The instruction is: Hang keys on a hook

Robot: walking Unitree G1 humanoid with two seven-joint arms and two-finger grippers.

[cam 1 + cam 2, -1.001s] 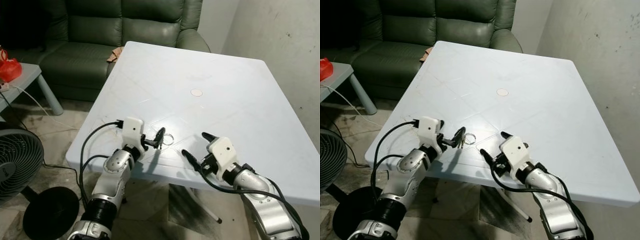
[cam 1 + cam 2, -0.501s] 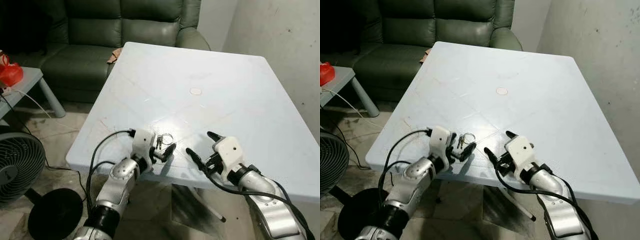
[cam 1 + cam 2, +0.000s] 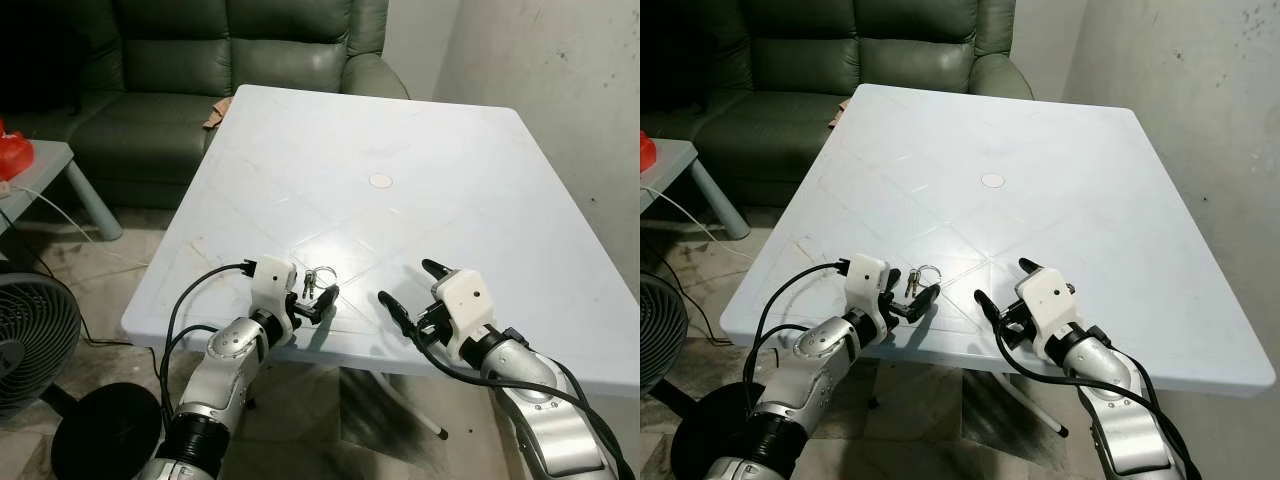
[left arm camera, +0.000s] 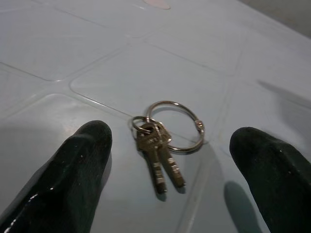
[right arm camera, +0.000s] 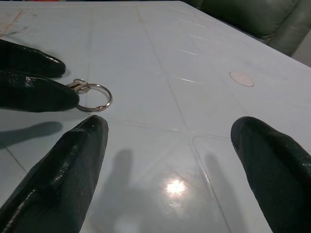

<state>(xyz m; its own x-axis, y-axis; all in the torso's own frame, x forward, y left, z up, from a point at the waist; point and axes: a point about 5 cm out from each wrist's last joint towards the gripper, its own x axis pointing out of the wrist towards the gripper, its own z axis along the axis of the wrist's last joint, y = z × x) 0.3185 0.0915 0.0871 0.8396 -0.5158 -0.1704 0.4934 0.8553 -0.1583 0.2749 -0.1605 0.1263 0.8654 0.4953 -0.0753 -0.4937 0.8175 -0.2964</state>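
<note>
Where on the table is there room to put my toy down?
Most of the white table is bare, from the round cap back to the sofa-side edge. The near edge is crowded: keys lie between the left hand's open fingers, the right hand alongside.

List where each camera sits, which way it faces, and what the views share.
Eye views: on the head, looking down at the table; both arms show.
Left wrist view: along the open left gripper, its fingers either side of the keys.
Right wrist view: along the open right gripper across the table toward the sofa.
Shared: the keys lying flat.
</note>
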